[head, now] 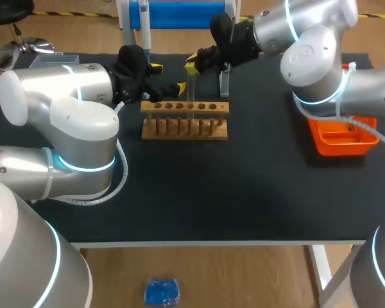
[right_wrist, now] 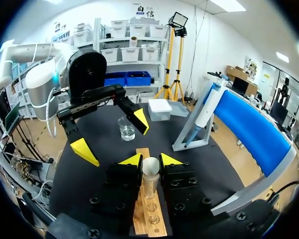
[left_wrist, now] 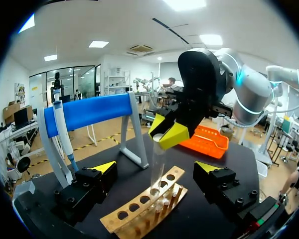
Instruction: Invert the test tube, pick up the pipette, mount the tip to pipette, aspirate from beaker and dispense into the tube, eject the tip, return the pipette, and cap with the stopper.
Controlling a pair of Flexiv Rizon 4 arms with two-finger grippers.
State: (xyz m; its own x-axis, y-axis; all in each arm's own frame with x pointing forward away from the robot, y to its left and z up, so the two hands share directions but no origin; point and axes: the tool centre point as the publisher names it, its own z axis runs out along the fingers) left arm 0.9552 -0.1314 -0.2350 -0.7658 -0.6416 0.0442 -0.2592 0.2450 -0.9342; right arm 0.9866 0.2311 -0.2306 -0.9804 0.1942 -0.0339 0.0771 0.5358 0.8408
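Observation:
A clear test tube stands upright over the wooden rack, its lower end at one of the rack's holes. My right gripper is shut on the tube's upper end; the tube's open mouth shows between the tips of the right gripper. My left gripper is open beside the rack. In the left wrist view the tube stands between the wide-apart fingers of the left gripper without touching them. The pipette hangs on its blue stand. A beaker stands beyond the rack.
An orange tray lies at the table's right side. The blue pipette stand occupies the back edge. A clear box sits at the back left, behind my left arm. A white box stands near the beaker.

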